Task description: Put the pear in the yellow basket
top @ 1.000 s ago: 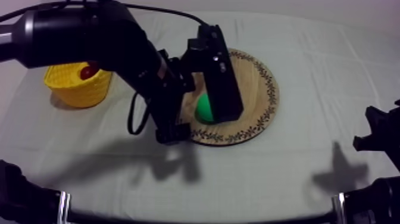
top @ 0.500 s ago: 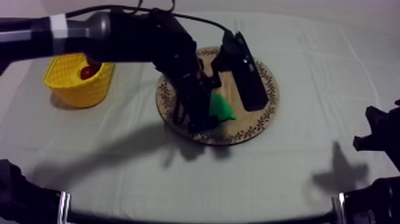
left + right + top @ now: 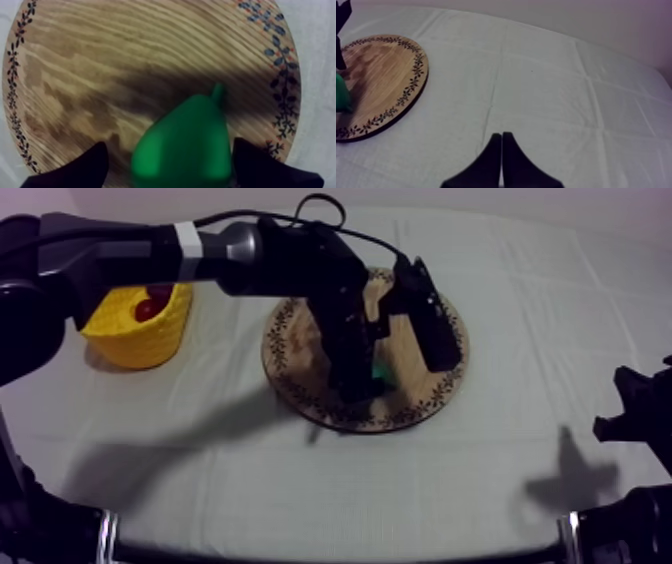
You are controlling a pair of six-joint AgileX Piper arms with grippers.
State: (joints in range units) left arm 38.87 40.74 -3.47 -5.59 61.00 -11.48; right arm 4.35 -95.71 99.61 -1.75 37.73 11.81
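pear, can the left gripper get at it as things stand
Probably yes: the left gripper hangs open over the wooden board, straddling the pear, with nothing in between.

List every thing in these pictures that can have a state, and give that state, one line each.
wooden board, lying flat, bearing the pear
pear, on the board, not yet gripped
left gripper, jaws open, one at each side of the pear
right gripper, jaws shut on nothing
yellow basket, upright, holding the small red fruit
small red fruit, inside the basket
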